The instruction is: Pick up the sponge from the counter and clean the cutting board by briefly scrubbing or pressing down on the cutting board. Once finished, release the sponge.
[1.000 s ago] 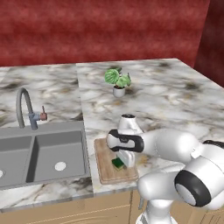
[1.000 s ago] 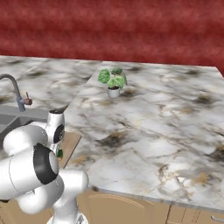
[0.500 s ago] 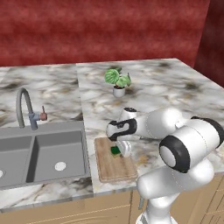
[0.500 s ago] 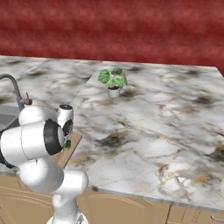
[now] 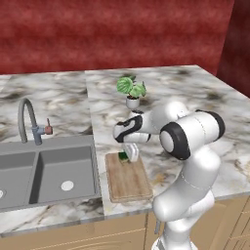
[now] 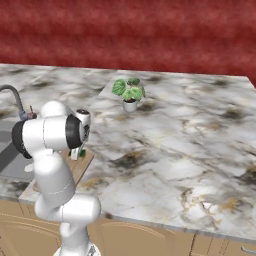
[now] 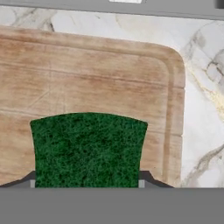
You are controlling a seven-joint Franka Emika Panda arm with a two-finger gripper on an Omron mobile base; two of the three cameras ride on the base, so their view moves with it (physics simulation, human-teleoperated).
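- Sponge [image 7: 89, 150], dark green and rough on its visible face, sits at lower centre of the hand view, its two lower corners flanked by the dark fingertips [image 7: 148, 179], one on each side.
- Jaws are closed against the sponge's two sides, so the gripper [image 5: 129, 153] has hold of it; only a narrow part of each tip shows past the block.
- Cutting board [image 7: 105, 78], light brown with lengthwise grain and a rounded corner at upper right of the hand view, lies directly behind the sponge; whether the sponge presses on the wood or hangs just above it I cannot tell.
- In the left base view the cutting board [image 5: 128, 179] lies at centre-bottom of the frame on the counter [image 5: 210, 102], just right of the sink basin [image 5: 44, 171], with the sponge [image 5: 123, 156] as a small green patch over the board's far end under the gripper.
- In the right base view the sponge [image 6: 81, 153] shows as a green sliver at left of centre, beside the arm's white body, above the cutting board [image 6: 79, 167].
- Potted plant [image 5: 131, 91] stands on the marble above the gripper in the left base view, well apart from the board.
- Curved faucet [image 5: 28, 122] rises at the left of that frame, behind the basin.
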